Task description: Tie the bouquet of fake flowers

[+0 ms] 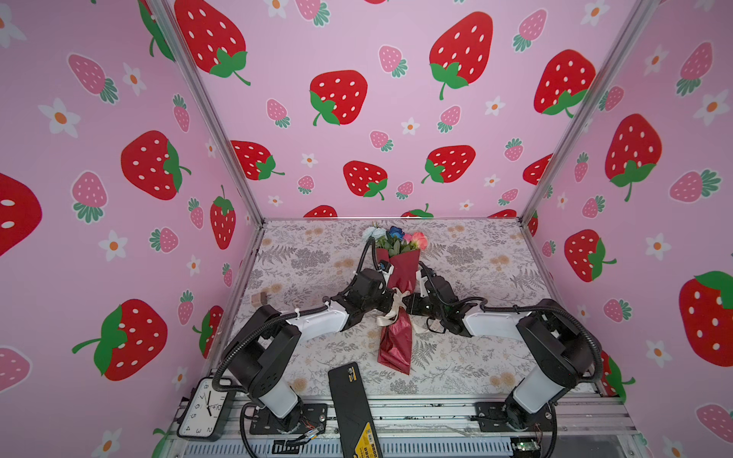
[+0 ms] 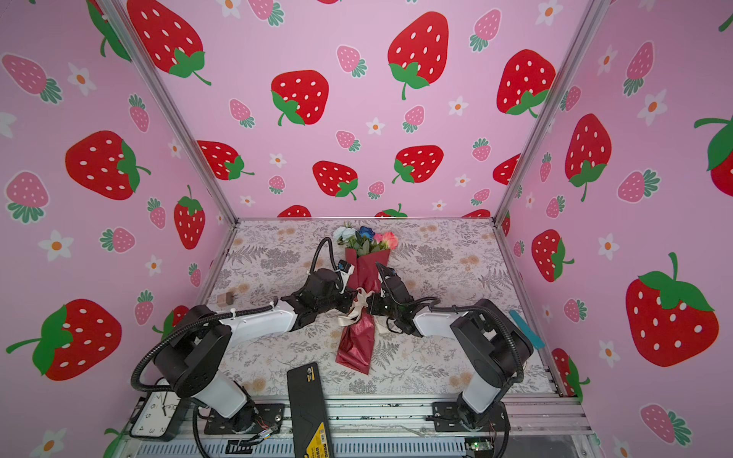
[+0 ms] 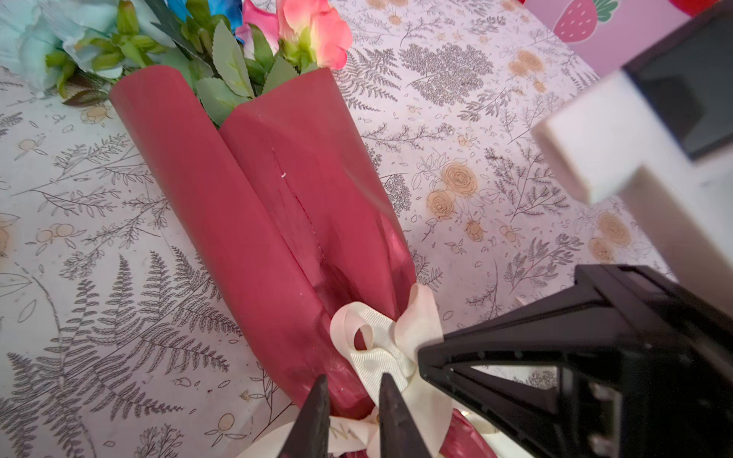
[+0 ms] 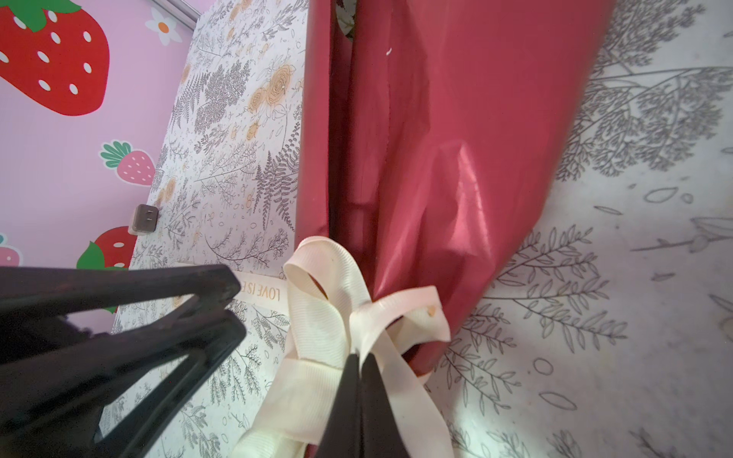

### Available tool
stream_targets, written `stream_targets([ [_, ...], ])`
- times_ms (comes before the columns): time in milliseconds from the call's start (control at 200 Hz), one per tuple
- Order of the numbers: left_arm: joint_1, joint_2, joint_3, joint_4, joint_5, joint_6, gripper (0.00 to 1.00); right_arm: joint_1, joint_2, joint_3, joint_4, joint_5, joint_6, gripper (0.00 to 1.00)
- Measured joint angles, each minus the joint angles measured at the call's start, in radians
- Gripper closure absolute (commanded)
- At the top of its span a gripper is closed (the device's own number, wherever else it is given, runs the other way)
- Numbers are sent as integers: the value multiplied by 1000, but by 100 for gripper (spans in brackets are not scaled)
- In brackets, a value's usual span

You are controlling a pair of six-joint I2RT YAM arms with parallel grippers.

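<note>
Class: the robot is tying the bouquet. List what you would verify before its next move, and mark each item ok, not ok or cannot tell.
1. The ribbon circles the bouquet at its narrow waist: ok.
2. The knot is drawn tight: not ok, it looks slack.
3. The left gripper is open, jaws apart at the knot: ok.
4. The right gripper is shut: ok.
5. The right gripper pinches ribbon: cannot tell.
6. The blooms lie clear of both grippers: ok.
</note>
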Motion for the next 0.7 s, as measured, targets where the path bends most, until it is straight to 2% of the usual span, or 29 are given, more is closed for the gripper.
stream_targets([
  [345, 0, 57, 33, -21, 11, -3, 74, 0, 0, 0, 0, -5, 0, 100],
  [455, 0, 83, 54, -20, 23, -10, 81, 0, 0, 0, 0, -7, 0, 100],
  [530, 0, 103, 68, -16, 34, -14, 93, 0, 0, 0, 0, -8, 0, 100],
  [550, 0, 108, 70, -15, 37, -16, 100, 0, 0, 0, 0, -8, 0, 100],
  [700, 3, 113, 72, -17, 48, -16, 100, 0, -5, -6, -1, -7, 0, 100],
])
